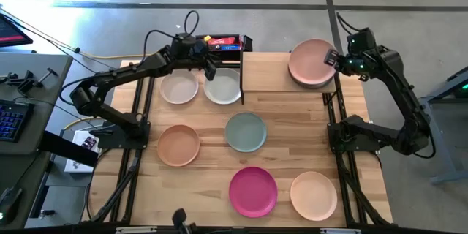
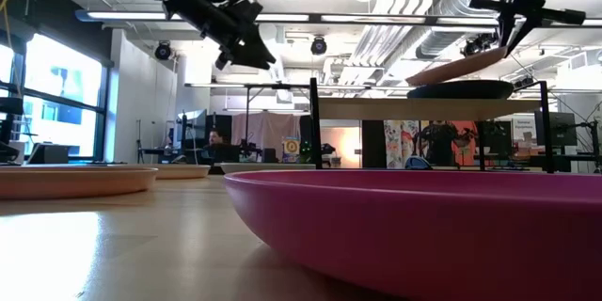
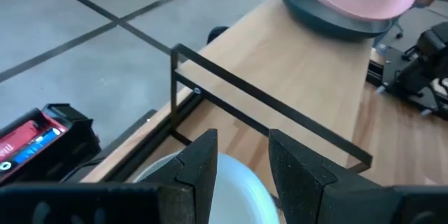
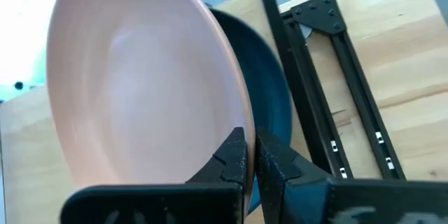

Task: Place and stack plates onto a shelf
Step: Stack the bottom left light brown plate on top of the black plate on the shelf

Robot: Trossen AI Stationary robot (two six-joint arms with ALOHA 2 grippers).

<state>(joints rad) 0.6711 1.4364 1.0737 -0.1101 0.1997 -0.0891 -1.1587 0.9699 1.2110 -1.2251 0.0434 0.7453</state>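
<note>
The light-wood shelf (image 1: 270, 73) stands at the table's far edge and carries a dark green plate (image 2: 470, 89). Over that plate a pink plate (image 1: 311, 60) is tilted, and my right gripper (image 1: 334, 60) is shut on its right rim. My left gripper (image 1: 210, 66) hangs open, high above a white plate (image 1: 223, 88) just left of the shelf, touching nothing. On the tabletop lie a cream plate (image 1: 179, 88), a peach one (image 1: 178, 145), a sage green one (image 1: 246, 131), a magenta one (image 1: 253, 190) and another cream one (image 1: 314, 195). My right gripper pinches the pink plate's rim (image 4: 234, 122) between its two fingers, one above the rim and one beneath. It comes from the table's right side, slanting down. The plate (image 2: 456, 66) is tilted, held side raised, its lower left edge down at the dark green plate.
A black box with red items (image 1: 223, 42) sits beyond the table's far edge, left of the shelf. The shelf's thin black frame (image 3: 266, 101) stands close in front of my left gripper. The shelf's left half (image 3: 301, 70) is bare wood.
</note>
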